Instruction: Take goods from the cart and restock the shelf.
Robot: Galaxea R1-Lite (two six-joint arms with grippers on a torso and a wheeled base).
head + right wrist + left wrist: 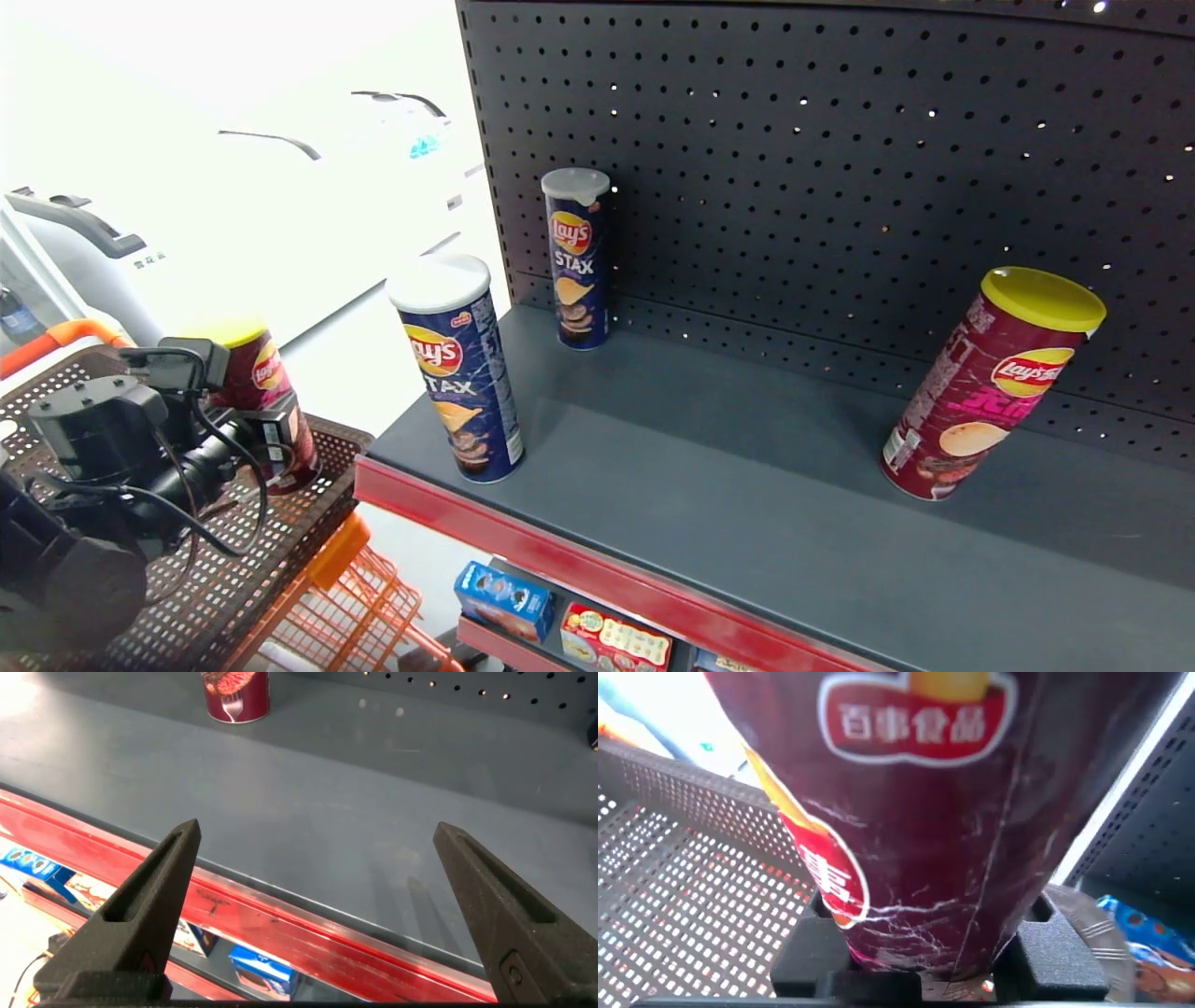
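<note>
Maroon crisp can (264,387) is pinched upright in my left gripper (926,969) over the cart (280,551), kept vertical, I judge, to stand on the shelf (709,485). Two blue cans (459,373) (577,257) and a matching maroon one (990,383) stand there. My right gripper (318,835) hangs spread above its front edge.

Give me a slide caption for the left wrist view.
Left gripper grips a maroon chip can over the cart's mesh basket.
</note>
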